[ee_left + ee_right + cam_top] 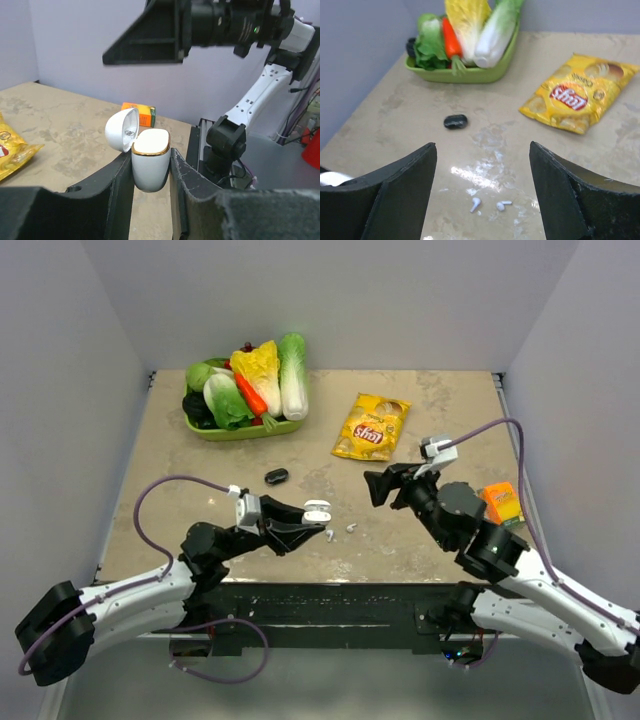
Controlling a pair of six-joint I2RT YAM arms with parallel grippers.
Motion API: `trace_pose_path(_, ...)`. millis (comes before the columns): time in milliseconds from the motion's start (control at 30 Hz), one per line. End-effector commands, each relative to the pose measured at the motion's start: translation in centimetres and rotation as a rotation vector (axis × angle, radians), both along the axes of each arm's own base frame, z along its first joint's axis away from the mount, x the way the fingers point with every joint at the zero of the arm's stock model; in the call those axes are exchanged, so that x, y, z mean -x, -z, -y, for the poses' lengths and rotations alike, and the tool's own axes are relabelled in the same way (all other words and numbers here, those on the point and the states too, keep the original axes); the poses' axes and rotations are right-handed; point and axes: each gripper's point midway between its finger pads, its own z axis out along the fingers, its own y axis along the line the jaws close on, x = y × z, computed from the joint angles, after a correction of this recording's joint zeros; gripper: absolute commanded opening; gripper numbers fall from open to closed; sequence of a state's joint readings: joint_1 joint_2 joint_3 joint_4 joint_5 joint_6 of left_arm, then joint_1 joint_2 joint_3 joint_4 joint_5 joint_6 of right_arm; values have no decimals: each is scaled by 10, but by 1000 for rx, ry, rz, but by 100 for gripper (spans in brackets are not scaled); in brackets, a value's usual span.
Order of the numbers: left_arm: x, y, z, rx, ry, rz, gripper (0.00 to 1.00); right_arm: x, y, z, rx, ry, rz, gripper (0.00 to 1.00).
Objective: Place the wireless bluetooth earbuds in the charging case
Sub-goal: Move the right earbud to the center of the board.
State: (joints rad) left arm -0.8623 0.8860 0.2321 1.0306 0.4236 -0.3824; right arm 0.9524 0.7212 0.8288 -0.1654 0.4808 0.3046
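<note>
Left wrist, left hand (150, 167) gripping charging case (150, 150), lid up

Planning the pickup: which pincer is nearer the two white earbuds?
Left. The left pincer, holding the charging case, sits beside the white earbuds; right pincer hangs open, farther off.

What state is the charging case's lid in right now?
Open: the lid is swung back beside the gold-rimmed top of the charging case, whose body the left gripper clamps.
</note>
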Motion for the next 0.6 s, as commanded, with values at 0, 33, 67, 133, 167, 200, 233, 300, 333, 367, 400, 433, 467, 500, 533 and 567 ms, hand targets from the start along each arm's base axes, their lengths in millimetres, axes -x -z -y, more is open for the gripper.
trace_pose_path(0, -12, -6, -15, 54, -127, 16, 0, -12, 57, 2, -32, 79, -147, 78)
trace_pose_path(33, -13, -7, -16, 59, -133, 17, 0, -10, 63, -2, -38, 58, -157, 77)
trace_pose_path(67, -13, -8, -18, 61, -140, 22, 0, -9, 67, -3, -44, 55, -164, 77)
trace_pose_path(133, -15, -7, -18, 48, -153, 10, 0, -8, 77, -2, -46, 61, -178, 77)
trace_pose_path(167, -17, -9, -20, 53, -168, 14, 0, -8, 80, -2, -41, 61, -181, 77)
trace_pose_path(200, -18, -8, -22, 50, -179, 9, 0, -10, 85, -2, -25, 64, -185, 77)
trace_pose_path(233, -20, -6, -23, 44, -189, 2, 0, -10, 88, -3, -12, 66, -189, 77)
trace_pose_path(300, -25, -7, -27, 50, -227, -9, 0, -13, 98, -3, 35, 75, -202, 76)
trace_pose_path(333, -27, -3, -28, 38, -237, -19, 0, -14, 102, -2, 46, 82, -209, 75)
trace_pose_path(367, -28, -5, -30, 43, -253, -21, 0, -15, 107, -3, 59, 85, -214, 75)
trace_pose_path(400, -29, -4, -31, 42, -259, -25, 0, -15, 113, -4, 72, 79, -217, 75)
trace_pose_path(433, -29, -3, -33, 39, -265, -29, 0, -16, 122, -9, 92, 65, -234, 74)
trace_pose_path(467, -29, -5, -35, 47, -270, -23, 0, -15, 127, -13, 105, 46, -247, 74)
trace_pose_path(500, -28, -5, -36, 50, -275, -21, 0, -15, 131, -16, 113, 36, -256, 73)
trace_pose_path(533, -28, -6, -38, 49, -280, -21, 0, -17, 144, -21, 145, 28, -283, 73)
trace_pose_path(567, -30, -7, -39, 48, -292, -20, 0, -18, 149, -22, 158, 29, -296, 72)
